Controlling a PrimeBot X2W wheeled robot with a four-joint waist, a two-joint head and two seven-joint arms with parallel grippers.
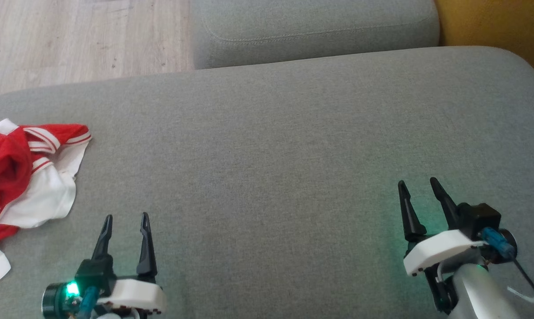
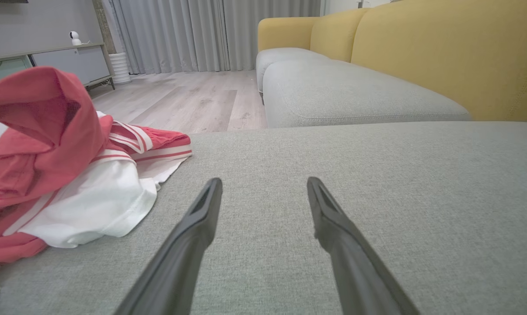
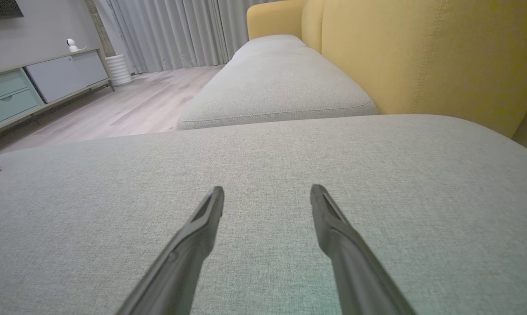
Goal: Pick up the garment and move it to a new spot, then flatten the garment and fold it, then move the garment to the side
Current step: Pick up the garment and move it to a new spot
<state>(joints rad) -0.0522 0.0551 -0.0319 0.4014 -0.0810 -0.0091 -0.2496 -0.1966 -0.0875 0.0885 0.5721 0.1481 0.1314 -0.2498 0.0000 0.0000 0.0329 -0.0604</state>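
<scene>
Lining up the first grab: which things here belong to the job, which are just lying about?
Job: red and white garment, crumpled at the left edge of the grey seat cushion; left gripper and right gripper, open.
Lying about: yellow sofa back; white camera on the cabinet; wood floor.

Soft, even daylight, perhaps through the curtains (image 2: 171, 35); faint shadows, wrist views bowed at edges.

No readable text, label or number appears anywhere (the garment (image 1: 23, 177) bears only stripes).
</scene>
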